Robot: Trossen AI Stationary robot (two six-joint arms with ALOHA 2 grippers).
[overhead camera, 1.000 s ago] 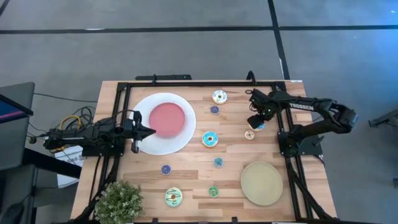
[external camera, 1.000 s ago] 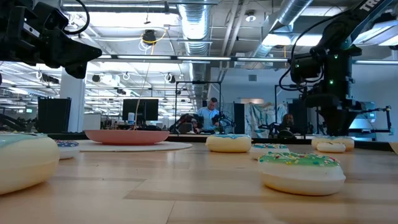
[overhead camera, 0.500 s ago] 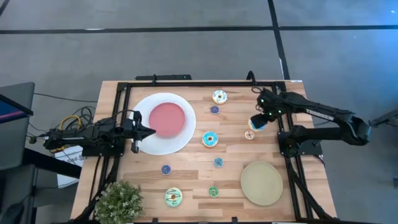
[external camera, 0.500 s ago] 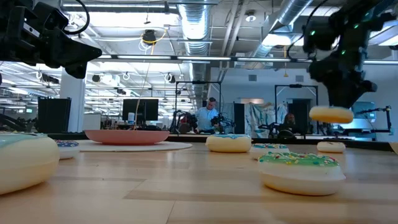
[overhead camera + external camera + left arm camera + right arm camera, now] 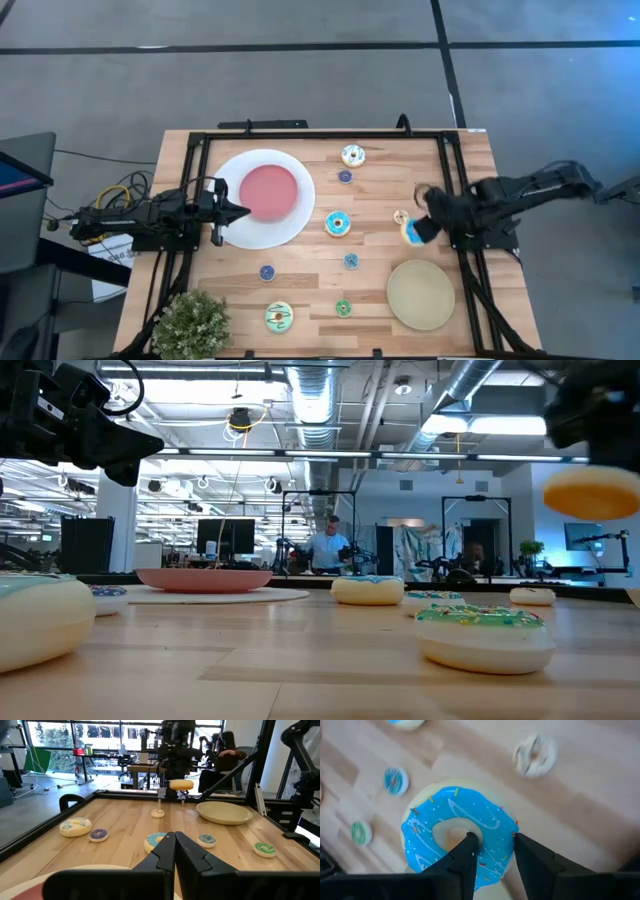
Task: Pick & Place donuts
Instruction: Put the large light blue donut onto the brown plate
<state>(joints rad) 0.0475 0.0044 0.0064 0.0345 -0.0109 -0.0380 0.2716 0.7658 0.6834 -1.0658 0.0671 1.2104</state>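
Observation:
My right gripper (image 5: pixel 416 229) hangs above the table's right side, between a small pale donut (image 5: pixel 401 216) and the tan plate (image 5: pixel 421 293), shut on a blue-iced donut (image 5: pixel 457 832). That donut floats well above the wood in the low view (image 5: pixel 592 492). My left gripper (image 5: pixel 240 211) waits shut and level at the left rim of the white plate with a pink centre (image 5: pixel 290 165). Other donuts lie flat on the wood: a white-blue one (image 5: pixel 353 155), a blue one (image 5: pixel 338 224), a pale green one (image 5: pixel 279 317) and several coin-sized ones. My right gripper has one finger (image 5: pixel 467 851) inside the donut's hole and the other (image 5: pixel 527 852) outside the ring, pinching the ring's wall (image 5: pixel 496 837) between them. The fingers come from above, slanting down. The donut is lifted clear of the table, icing side toward the wrist.
A potted plant (image 5: pixel 190 322) stands at the near left corner. A black frame (image 5: pixel 320 135) runs round the table top. Small donuts (image 5: pixel 351 261) (image 5: pixel 343 308) lie left of the tan plate. Bare wood shows between the two plates.
My right gripper has lifted the blue-iced donut off the wood at the far right and swung with it toward the table's near edge, rising and turning at the wrist. The donut now hangs clear near the tan plate. The left arm has kept still.

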